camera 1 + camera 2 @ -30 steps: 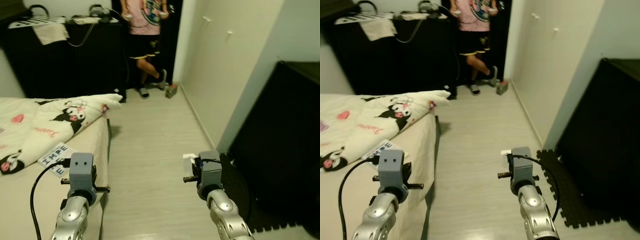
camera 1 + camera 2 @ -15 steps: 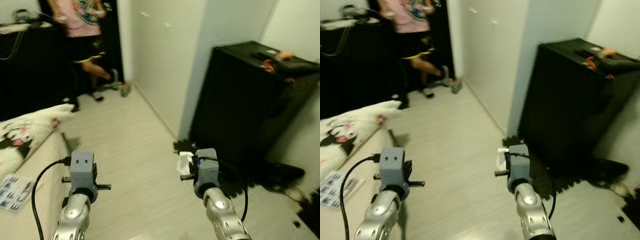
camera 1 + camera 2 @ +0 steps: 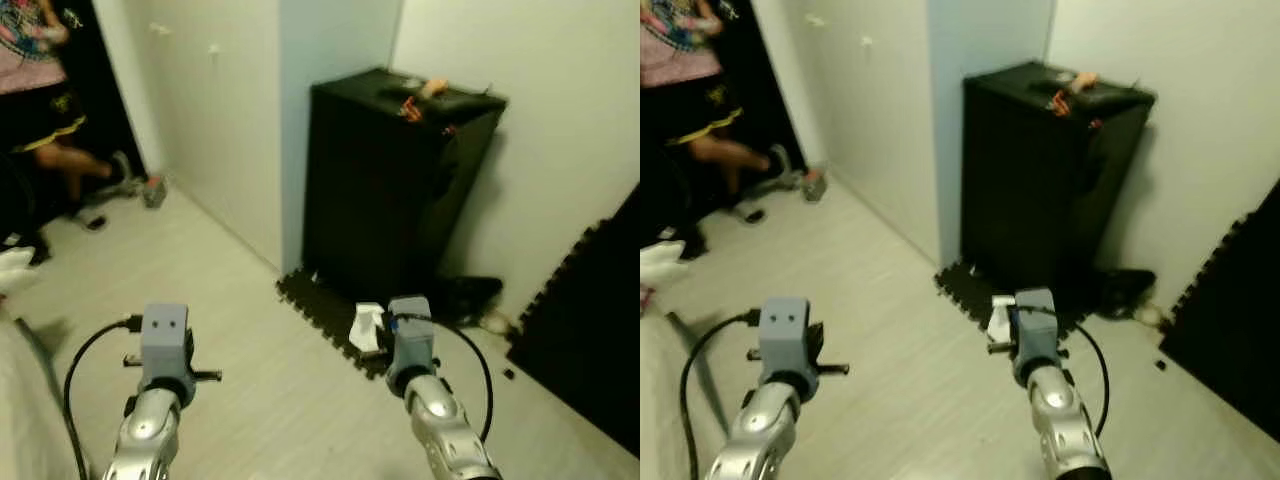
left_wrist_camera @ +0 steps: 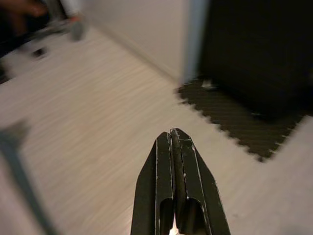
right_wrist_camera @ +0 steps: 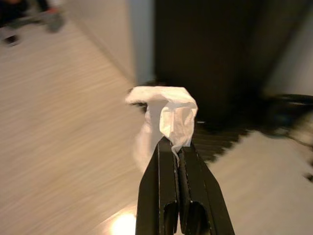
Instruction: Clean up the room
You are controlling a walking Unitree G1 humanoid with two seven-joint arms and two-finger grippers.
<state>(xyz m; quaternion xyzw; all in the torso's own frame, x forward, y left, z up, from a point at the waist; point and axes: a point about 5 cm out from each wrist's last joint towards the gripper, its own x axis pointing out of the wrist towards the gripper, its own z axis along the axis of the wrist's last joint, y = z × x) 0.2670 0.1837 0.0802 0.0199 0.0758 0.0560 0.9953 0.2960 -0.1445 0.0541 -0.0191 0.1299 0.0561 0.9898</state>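
Right gripper (image 5: 177, 142) held out over floor, jaws pinching crumpled white tissue (image 5: 167, 112), tissue aloft before black cabinet (image 3: 395, 190). Left gripper (image 4: 175, 133) empty, jaws pressed together. Person (image 3: 40, 90) by doorway.

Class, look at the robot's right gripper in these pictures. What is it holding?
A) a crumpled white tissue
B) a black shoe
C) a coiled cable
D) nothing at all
A: in the right wrist view the right gripper is shut on a crumpled white tissue that sticks out past its tips.
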